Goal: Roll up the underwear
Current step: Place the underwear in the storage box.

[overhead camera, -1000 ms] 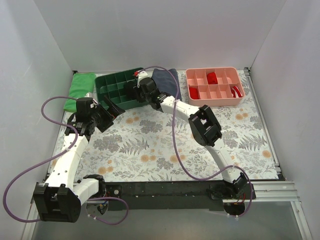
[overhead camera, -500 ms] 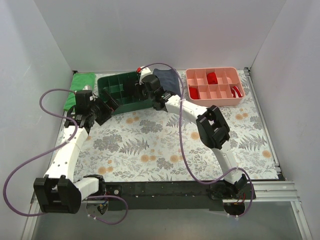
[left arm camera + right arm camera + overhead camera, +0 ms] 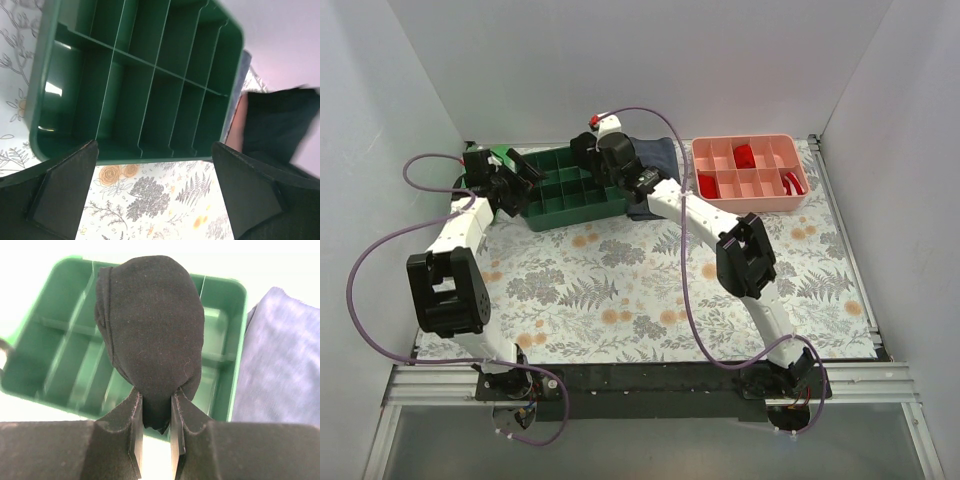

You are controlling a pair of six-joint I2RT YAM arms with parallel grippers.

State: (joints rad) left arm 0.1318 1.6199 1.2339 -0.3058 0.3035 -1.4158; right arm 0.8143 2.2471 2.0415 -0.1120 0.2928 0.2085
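Note:
The underwear (image 3: 150, 325) is a tight black roll, pinched at its lower end between the fingers of my right gripper (image 3: 156, 412). It hangs over the back compartments of the green divided tray (image 3: 55, 360). From above, the right gripper (image 3: 586, 157) is over the tray's (image 3: 570, 205) far edge. My left gripper (image 3: 524, 182) stands open at the tray's left end. In the left wrist view its wide-spread fingers (image 3: 154, 150) frame the near wall of the tray (image 3: 150, 75), with only floral tablecloth between them.
A folded navy-grey cloth (image 3: 658, 156) lies just right of the green tray. A pink divided tray (image 3: 750, 200) holds small red rolled garments (image 3: 744, 155) at the back right. A green cloth (image 3: 480, 160) peeks out behind the left gripper. White walls enclose the table.
The left arm swung back and left, from in front of the tray to its left end. The tray turned squarer to the table. The right gripper lifted the roll higher over it.

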